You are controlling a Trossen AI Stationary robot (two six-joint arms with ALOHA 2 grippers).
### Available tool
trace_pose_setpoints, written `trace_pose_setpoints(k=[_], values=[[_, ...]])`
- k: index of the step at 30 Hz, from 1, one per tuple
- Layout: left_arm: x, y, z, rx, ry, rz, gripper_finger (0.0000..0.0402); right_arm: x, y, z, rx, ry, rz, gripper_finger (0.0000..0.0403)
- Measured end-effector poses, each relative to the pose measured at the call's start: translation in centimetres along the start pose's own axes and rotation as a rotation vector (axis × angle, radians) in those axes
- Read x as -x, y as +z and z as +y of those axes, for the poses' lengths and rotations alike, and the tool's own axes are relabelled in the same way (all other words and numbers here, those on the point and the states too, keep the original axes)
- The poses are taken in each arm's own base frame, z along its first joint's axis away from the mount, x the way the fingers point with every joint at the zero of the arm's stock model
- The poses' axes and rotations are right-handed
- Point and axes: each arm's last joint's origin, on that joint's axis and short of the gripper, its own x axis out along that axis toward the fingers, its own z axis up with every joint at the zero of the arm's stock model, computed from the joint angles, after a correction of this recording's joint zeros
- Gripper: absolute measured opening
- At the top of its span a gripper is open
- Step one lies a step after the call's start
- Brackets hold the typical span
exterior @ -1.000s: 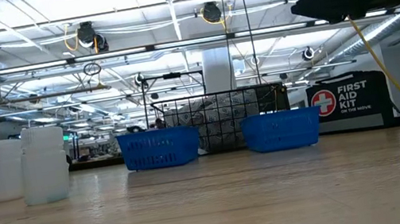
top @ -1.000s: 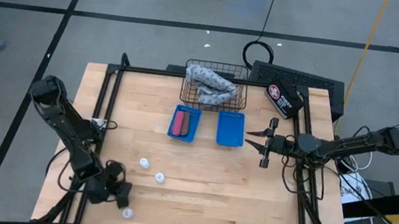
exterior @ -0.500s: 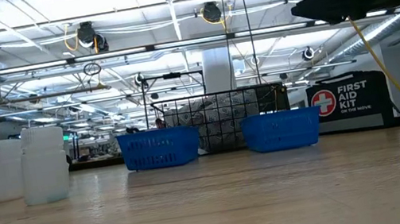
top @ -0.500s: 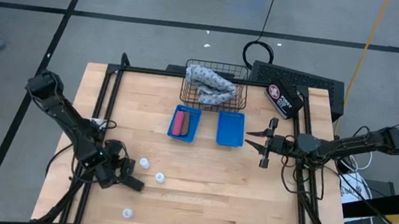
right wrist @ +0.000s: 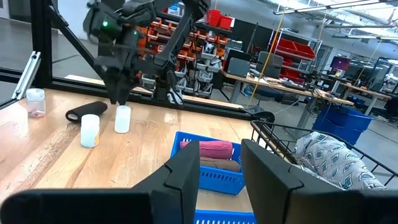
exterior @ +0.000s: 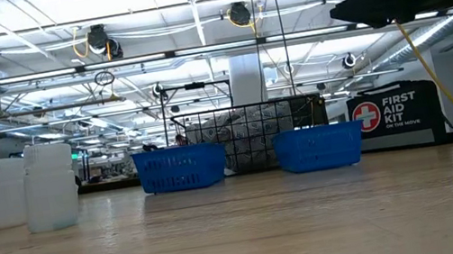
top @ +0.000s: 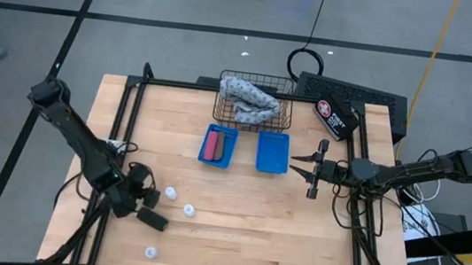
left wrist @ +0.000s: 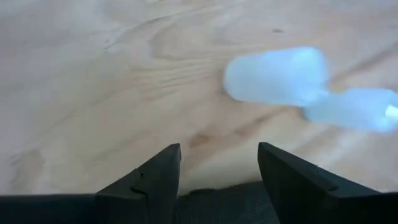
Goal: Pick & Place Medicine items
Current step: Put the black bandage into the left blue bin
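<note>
My left gripper [top: 147, 197] [left wrist: 217, 154] hovers open over the near-left part of the table, fingers pointing at two white bottles [top: 170, 193] [top: 188, 209] [left wrist: 277, 76] that stand upright on their bases. A third bottle [top: 150, 252] stands near the near edge. The black oblong piece [top: 153, 219] [right wrist: 87, 111] lies flat on the wood just near-side of my left gripper. The pink and brown pieces [right wrist: 208, 149] lie in the left blue bin [top: 218, 145]. My right gripper [top: 297, 164] [right wrist: 219, 163] waits open beside the right blue bin [top: 273, 152].
A wire basket [top: 253, 101] holding the grey-blue patterned cloth stands behind the bins. The black first-aid pouch [top: 336, 115] lies at the far-right corner. A black frame rail runs round the table. Bare wood stretches across the middle and near-right.
My left gripper has moved from beside the near-edge bottle toward the far edge and up, coming in to the left of the two standing bottles. Its arm now shows at the low view's top left. The black piece now lies apart from the gripper.
</note>
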Motion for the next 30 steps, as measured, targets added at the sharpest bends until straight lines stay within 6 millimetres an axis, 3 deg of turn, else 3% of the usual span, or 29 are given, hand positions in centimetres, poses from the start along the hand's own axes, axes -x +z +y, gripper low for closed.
trace_pose_setpoints(k=[6,13,23,30], values=[[2.0,0.3,-1.0,-0.116,-0.206,0.064,0.0223,0.0,0.0,0.0,-0.002,0.000,-0.001,0.0105],[1.7,-0.5,-4.1,-0.549,-0.454,0.038,0.0223,0.0,0.0,0.0,-0.003,-0.001,0.000,0.0105],[2.3,0.7,-10.0,-0.884,-0.117,0.340,0.0175,0.0,0.0,0.0,0.002,-0.004,-0.003,0.0105],[-0.5,0.4,-10.6,-1.094,0.068,0.458,0.0156,0.0,0.1,0.0,0.002,-0.005,-0.005,0.0105]])
